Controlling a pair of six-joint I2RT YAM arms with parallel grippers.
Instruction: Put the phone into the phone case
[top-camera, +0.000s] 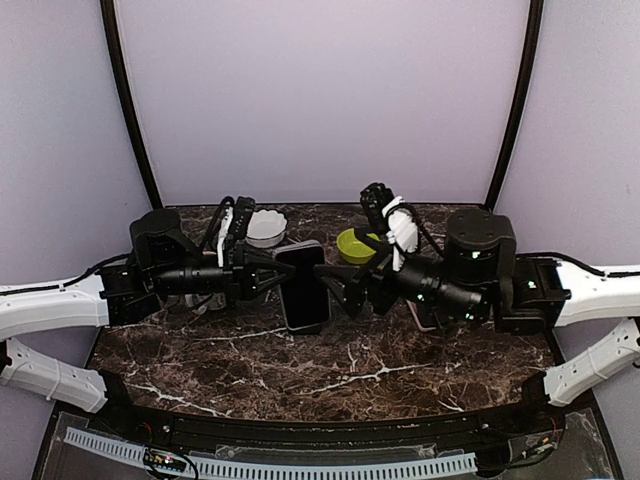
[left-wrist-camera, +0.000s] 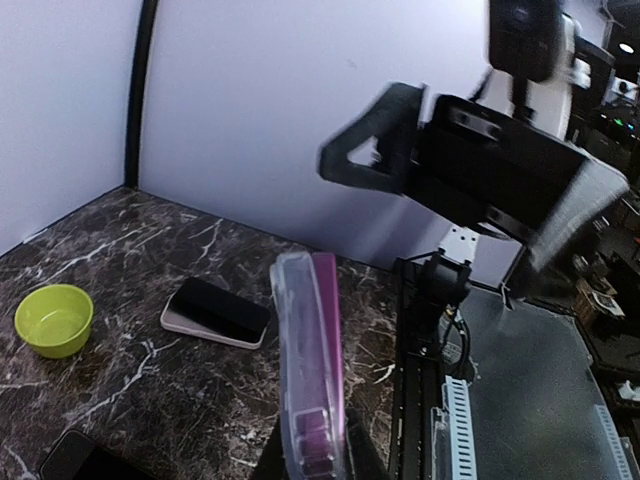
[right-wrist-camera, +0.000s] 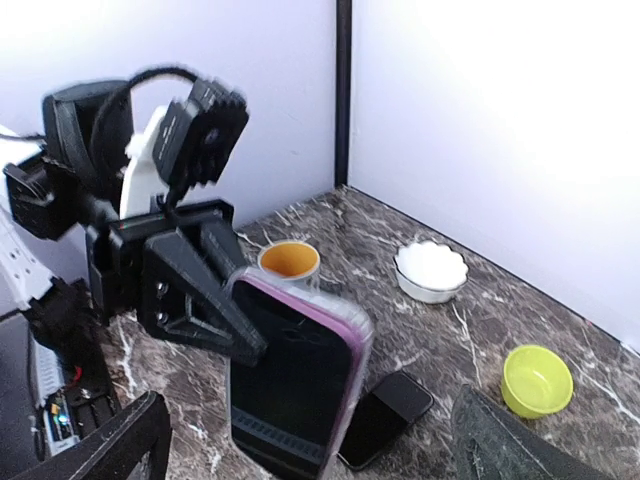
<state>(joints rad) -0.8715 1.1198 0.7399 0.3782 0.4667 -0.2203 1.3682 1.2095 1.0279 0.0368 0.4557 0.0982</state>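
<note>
My left gripper (top-camera: 285, 275) is shut on a purple-edged phone (top-camera: 306, 302) that sits in a clear phone case (left-wrist-camera: 295, 360), and holds it above the table. In the left wrist view the pair is edge-on between my fingers (left-wrist-camera: 365, 455). The phone's purple edge (left-wrist-camera: 328, 340) stands a little out of the case on one side. In the right wrist view the phone's dark screen (right-wrist-camera: 295, 385) faces the camera. My right gripper (top-camera: 340, 285) is open, its fingers (right-wrist-camera: 130, 440) spread wide, just right of the phone and not touching it.
A bare black phone (top-camera: 300, 252) lies on the marble table under the held one (right-wrist-camera: 385, 420). Another phone in a pale case (left-wrist-camera: 215, 312) lies further right. A green bowl (top-camera: 355, 245) and a white bowl (top-camera: 266, 228) stand at the back, and an orange cup (right-wrist-camera: 288, 262) at the left.
</note>
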